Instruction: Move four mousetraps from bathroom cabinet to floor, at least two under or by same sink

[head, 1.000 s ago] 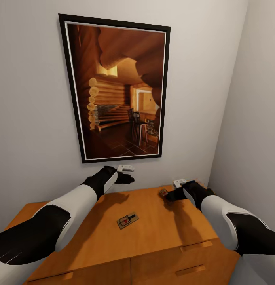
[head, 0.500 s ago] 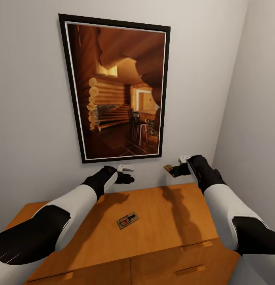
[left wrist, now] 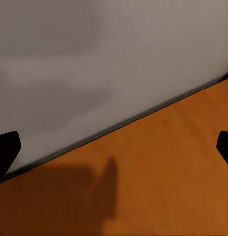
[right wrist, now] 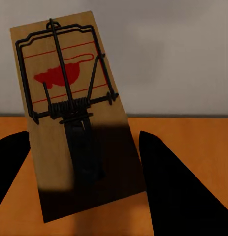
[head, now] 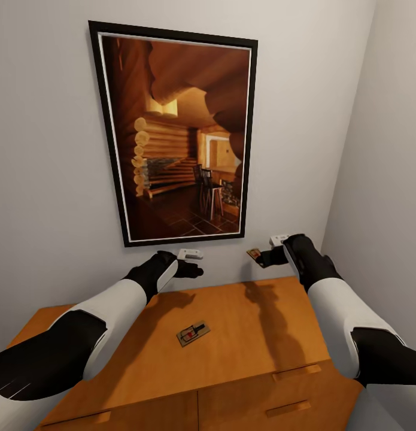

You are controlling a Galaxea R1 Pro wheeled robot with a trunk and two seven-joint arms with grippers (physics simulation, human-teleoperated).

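While the head view looks down over the cabinet (head: 231, 335), the right hand (head: 269, 256) hangs above the top's back right part, near the wall, pinching a trap (head: 254, 254) at one end so that it sticks out toward the picture (head: 178, 137). A second trap (head: 193, 333) lies flat near the middle of the cabinet top, its long axis slanting from front left to back right. The left hand (head: 193, 263) hovers over the back left of the top, holding nothing; its spread is hard to judge from here.

From the left wrist, two dark fingertips (left wrist: 6, 152) sit at opposite edges of the frame, so this hand is spread wide, with bare wood and the wall between them.

From the right wrist, the held trap (right wrist: 74, 123) fills the gap between the fingers (right wrist: 178, 182), which clamp its near end across the short width. Its long axis runs straight out from the hand, wire bar and spring facing the camera, red print at the far end. It is likely light, stiff and thin; gripping the bare wooden edges, clear of the sprung wire, looks safest.
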